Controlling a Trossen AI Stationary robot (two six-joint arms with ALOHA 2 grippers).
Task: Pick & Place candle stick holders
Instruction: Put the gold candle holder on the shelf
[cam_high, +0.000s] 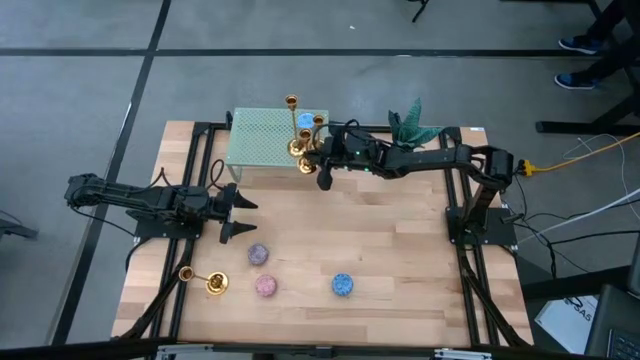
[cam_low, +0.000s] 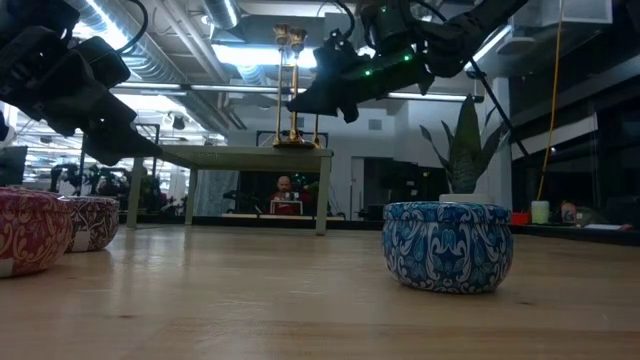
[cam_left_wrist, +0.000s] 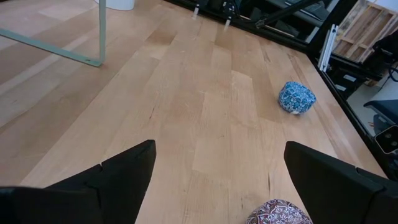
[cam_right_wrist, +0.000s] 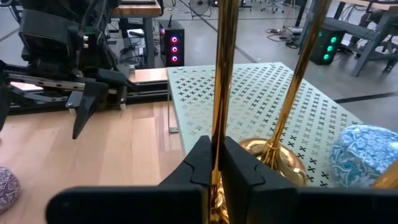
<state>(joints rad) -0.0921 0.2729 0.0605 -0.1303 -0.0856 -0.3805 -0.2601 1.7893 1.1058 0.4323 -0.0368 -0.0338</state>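
A pale green perforated stand (cam_high: 262, 142) at the table's far side carries gold candle stick holders (cam_high: 291, 102) (cam_high: 318, 122) and a blue candle (cam_high: 304, 120). My right gripper (cam_right_wrist: 214, 152) reaches to the stand's near right corner and is shut on the stem of an upright holder (cam_high: 300, 148). A second holder's base (cam_right_wrist: 273, 155) stands on the stand just behind it. Another holder (cam_high: 205, 281) stands upright at the near left of the table. My left gripper (cam_high: 238, 214) hangs open over the table's left part, with nothing between its fingers. My right gripper pinches the holder's thin gold stem (cam_right_wrist: 219, 118) between its two fingers, low on the stem. The fingers come nearly level from the table's right side and lie across the stem. The holder stands upright; its base shows at the stand's near edge.
Three round candles lie on the near part of the table: purple-grey (cam_high: 259, 254), pink (cam_high: 265, 285) and blue (cam_high: 343, 285). A green plant (cam_high: 412, 125) stands at the far edge beside the right arm. Bare wood lies between the stand and the candles.
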